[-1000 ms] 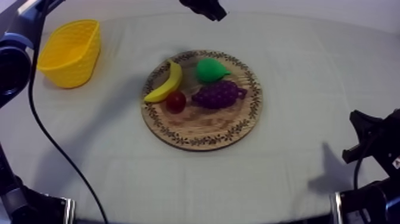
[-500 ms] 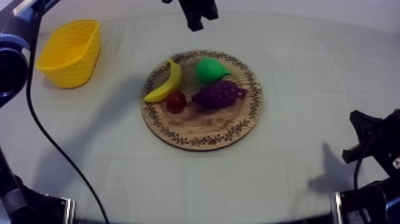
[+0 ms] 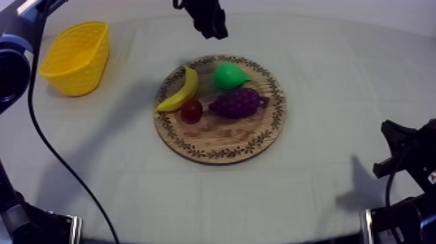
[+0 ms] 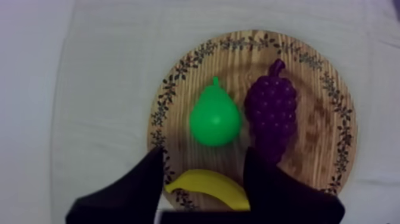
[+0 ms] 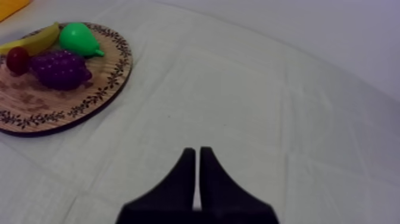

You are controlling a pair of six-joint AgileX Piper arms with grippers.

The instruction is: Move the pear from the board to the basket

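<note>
The green pear (image 3: 229,76) lies on the round wooden board (image 3: 220,148), toward its far side, between the banana (image 3: 181,91) and the purple grapes (image 3: 239,102). My left gripper (image 3: 213,30) hangs in the air beyond the board's far rim. In the left wrist view its black fingers (image 4: 137,184) stand apart with nothing held, the pear (image 4: 214,118) just ahead of them and apart from them. The yellow basket (image 3: 76,57) stands at the far left. My right gripper (image 5: 196,152) is shut on nothing, low at the right, off the board (image 5: 71,108).
A small red fruit (image 3: 191,111) sits by the banana's near end, touching the grapes' side. My right arm (image 3: 402,159) rests at the lower right edge. Bare cloth lies between board and basket.
My left gripper has come left and lower from the far edge toward the board, and its fingers have gone from shut to apart. The fruit and the right arm have not moved.
</note>
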